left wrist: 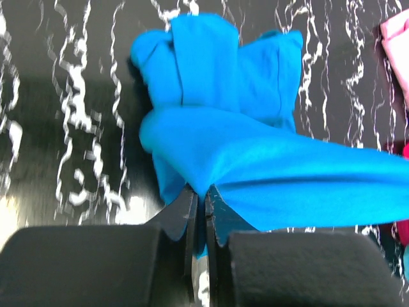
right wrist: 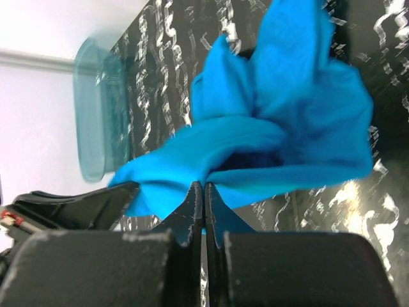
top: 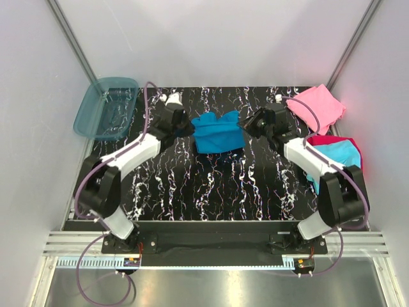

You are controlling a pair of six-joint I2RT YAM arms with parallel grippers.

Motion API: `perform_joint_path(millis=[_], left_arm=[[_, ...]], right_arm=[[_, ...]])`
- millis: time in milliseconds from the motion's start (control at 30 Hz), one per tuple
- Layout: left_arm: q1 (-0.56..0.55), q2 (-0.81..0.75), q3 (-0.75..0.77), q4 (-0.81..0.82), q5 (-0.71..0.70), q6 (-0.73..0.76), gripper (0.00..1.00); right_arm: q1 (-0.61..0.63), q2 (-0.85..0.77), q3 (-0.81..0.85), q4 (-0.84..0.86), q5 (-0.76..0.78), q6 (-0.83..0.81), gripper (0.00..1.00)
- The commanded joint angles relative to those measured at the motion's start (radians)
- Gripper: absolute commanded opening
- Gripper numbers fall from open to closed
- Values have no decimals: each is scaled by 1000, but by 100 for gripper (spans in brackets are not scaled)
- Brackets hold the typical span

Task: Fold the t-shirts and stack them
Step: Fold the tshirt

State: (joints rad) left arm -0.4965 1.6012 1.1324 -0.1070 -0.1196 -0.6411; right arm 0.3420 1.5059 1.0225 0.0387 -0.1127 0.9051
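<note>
mid-fold i'd say: teal shirt (top: 217,132) sits upper centre of the frame, left gripper (top: 186,127) and right gripper (top: 251,121) each clamped on an edge of it. next move probably needs both carrying cloth over together.

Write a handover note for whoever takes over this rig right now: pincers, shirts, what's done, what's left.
Left pincer: shut on the teal-blue shirt, at its left edge.
Right pincer: shut on the same shirt's right edge.
That shirt is bunched at centre, not yet a neat square.
Done: pink shirt looks folded, far right; cyan shirt lies on the magenta-red shirt, nearer right.
Left: finish folding the teal-blue one, then stack everything.
</note>
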Motion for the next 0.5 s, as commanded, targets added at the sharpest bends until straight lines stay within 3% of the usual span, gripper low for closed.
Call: perform_joint_path(millis=[0, 167, 467], left_arm=[[64, 95, 126, -14, -12, 72, 8], [87, 233, 289, -48, 40, 107, 9], [118, 377, 400, -69, 70, 118, 11]], right_arm=[[-81, 57, 86, 44, 4, -15, 0], [-123, 187, 163, 55, -36, -17, 0], [-155, 414, 339, 72, -99, -6, 0]])
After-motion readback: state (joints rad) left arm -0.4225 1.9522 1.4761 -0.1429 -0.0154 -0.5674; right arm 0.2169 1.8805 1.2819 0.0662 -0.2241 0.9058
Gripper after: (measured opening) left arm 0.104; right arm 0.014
